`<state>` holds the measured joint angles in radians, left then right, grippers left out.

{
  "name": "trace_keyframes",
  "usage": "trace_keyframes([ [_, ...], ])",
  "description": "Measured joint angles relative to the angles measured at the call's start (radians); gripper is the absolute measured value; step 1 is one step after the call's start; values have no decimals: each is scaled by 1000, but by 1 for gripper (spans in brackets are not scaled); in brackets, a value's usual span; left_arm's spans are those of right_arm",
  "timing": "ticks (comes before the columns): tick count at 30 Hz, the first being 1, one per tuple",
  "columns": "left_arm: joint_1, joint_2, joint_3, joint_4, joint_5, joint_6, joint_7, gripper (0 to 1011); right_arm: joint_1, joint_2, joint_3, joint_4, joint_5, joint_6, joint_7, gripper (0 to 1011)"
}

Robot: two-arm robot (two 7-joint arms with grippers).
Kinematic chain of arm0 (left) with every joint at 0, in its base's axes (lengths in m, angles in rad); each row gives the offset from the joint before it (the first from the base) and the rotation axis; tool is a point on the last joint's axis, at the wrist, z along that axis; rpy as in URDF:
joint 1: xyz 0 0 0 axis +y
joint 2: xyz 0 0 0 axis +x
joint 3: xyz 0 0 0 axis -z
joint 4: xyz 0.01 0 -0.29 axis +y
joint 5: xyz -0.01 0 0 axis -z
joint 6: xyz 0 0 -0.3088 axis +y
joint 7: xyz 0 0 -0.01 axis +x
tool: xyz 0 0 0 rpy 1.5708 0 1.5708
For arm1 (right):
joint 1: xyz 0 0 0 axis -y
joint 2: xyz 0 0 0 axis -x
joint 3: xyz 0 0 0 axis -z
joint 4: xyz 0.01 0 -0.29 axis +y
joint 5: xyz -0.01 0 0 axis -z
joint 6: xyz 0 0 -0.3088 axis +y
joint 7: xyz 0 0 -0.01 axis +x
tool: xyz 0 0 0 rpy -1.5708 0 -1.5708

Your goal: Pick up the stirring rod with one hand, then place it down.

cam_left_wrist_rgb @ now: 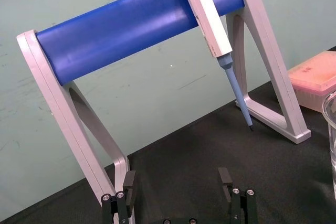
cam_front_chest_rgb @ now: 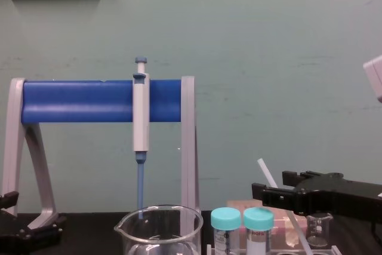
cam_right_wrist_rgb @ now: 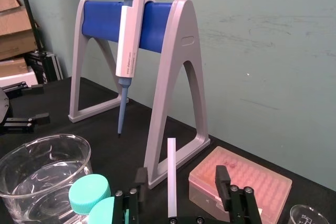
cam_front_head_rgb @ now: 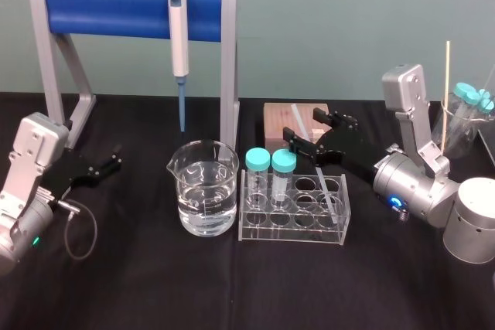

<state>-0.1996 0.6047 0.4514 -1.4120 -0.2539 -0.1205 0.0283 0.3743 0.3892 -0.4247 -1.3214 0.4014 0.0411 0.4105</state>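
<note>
The stirring rod (cam_front_head_rgb: 326, 188) is a thin white translucent stick leaning in the clear tube rack (cam_front_head_rgb: 294, 226), its top tilted toward the back. My right gripper (cam_front_head_rgb: 307, 129) reaches in from the right and straddles the rod's upper part. In the right wrist view the stirring rod (cam_right_wrist_rgb: 171, 177) stands between the two black fingers (cam_right_wrist_rgb: 139, 182) with a gap on each side, so the right gripper (cam_right_wrist_rgb: 181, 184) is open. The chest view shows the stirring rod (cam_front_chest_rgb: 267, 172) crossing the right gripper (cam_front_chest_rgb: 277, 186). My left gripper (cam_front_head_rgb: 108, 161) rests open at the far left, holding nothing.
A glass beaker (cam_front_head_rgb: 203, 191) of water stands left of the rack. Behind it a grey-and-blue pipette (cam_front_head_rgb: 179, 36) hangs on the blue-barred stand (cam_front_head_rgb: 108, 9). Two teal-capped tubes (cam_front_head_rgb: 271, 168) sit in the rack. A pink tip box (cam_front_head_rgb: 277, 123) lies behind it, and the metal cylinder (cam_front_head_rgb: 472, 226) at far right is part of my right arm.
</note>
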Motion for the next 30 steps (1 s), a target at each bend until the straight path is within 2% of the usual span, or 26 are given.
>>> trace_keyframes([
  [1,0,0,0,0,0,0,0,1000,0,0,0,0,0,0,0,795],
  [4,0,0,0,0,0,0,0,1000,0,0,0,0,1,-1,0,739],
  [5,0,0,0,0,0,0,0,1000,-1,0,0,-1,1,-1,0,682],
  [10,0,0,0,0,0,0,0,1000,-1,1,0,-1,1,-2,0,520],
  [12,0,0,0,0,0,0,0,1000,-1,1,0,-1,1,-2,0,481],
  [13,0,0,0,0,0,0,0,1001,-1,1,0,-1,1,-2,0,420],
  [16,0,0,0,0,0,0,0,1000,-1,1,0,-2,2,-2,-1,362],
  [19,0,0,0,0,0,0,0,1000,-1,1,0,-2,2,-2,-1,222],
  [21,0,0,0,0,0,0,0,1000,-1,1,0,-2,2,-3,-1,164],
  [22,0,0,0,0,0,0,0,1001,-1,1,0,-2,2,-3,-1,164],
  [25,0,0,0,0,0,0,0,1000,-1,1,0,-2,2,-3,-1,80],
  [30,0,0,0,0,0,0,0,1000,-1,1,0,-2,2,-3,-1,67],
])
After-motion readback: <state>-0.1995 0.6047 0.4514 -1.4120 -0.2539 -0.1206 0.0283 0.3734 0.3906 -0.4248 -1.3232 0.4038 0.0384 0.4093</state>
